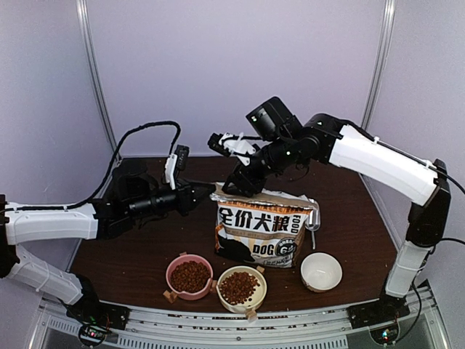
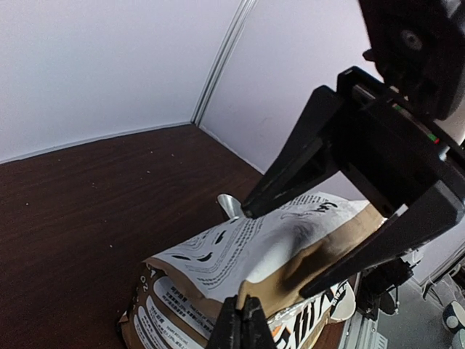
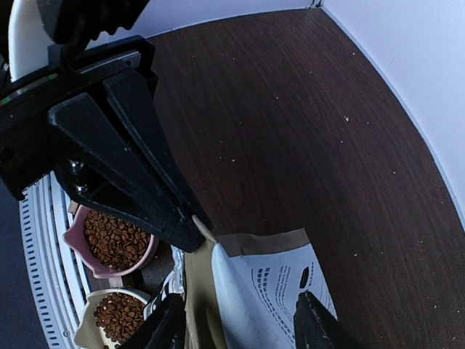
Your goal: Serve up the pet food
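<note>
**Left gripper pinches the bag's corner, right gripper spread over its top**

The left gripper (image 1: 209, 191) is clamped on the bag (image 1: 265, 236), its two fingers pressed together on the top edge at the bag's left corner. The left wrist view shows the fingertips meeting on the brown paper just under the folded flap. The right wrist view shows the same fingers coming to a point on that corner.

The right gripper (image 3: 241, 309) is over the top of the bag with its fingers (image 3: 312, 327) well apart. The white printed flap lies between them. One finger is at the flap's edge nearest the left gripper and the other is further along the top. Nothing is gripped in them, and the pictures do not show whether they touch the paper.

The bag stands upright in the middle of the dark wooden table (image 1: 145, 247), printed face toward the arms' bases.

The pet food (image 1: 190, 276) lies heaped in a pink bowl (image 1: 174, 270) in front of the bag's left side. More of it fills a cream bowl (image 1: 256, 280) just beside the pink one, on its right. A white bowl (image 1: 321, 270) with no pellets showing sits near the bag's right front corner, apart from the other two
</note>
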